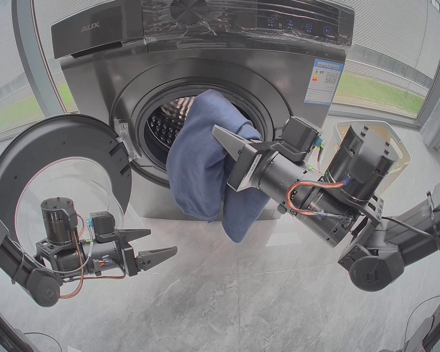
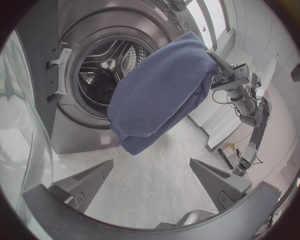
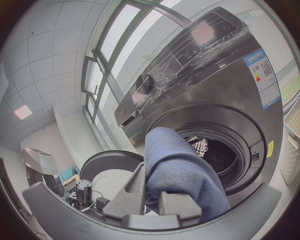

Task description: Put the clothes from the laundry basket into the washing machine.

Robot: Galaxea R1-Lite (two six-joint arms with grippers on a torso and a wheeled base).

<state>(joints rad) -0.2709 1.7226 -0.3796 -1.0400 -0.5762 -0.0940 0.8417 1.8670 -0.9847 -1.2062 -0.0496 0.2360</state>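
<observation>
Though wide open, left gripper empty; right gripper tight on garment

Bright, even daylight enters through the windows at the upper left and upper right of the head view, behind the washing machine, so the pale floor carries only soft, faint shadows and the blue garment shows gentle shading in its folds. Glare breaks into crinkled highlights on the film over the control panel, glints on the drum, and lies as a milky sheen on the door glass. Both wrist views bow straight lines strongly and go black in their corners.
</observation>
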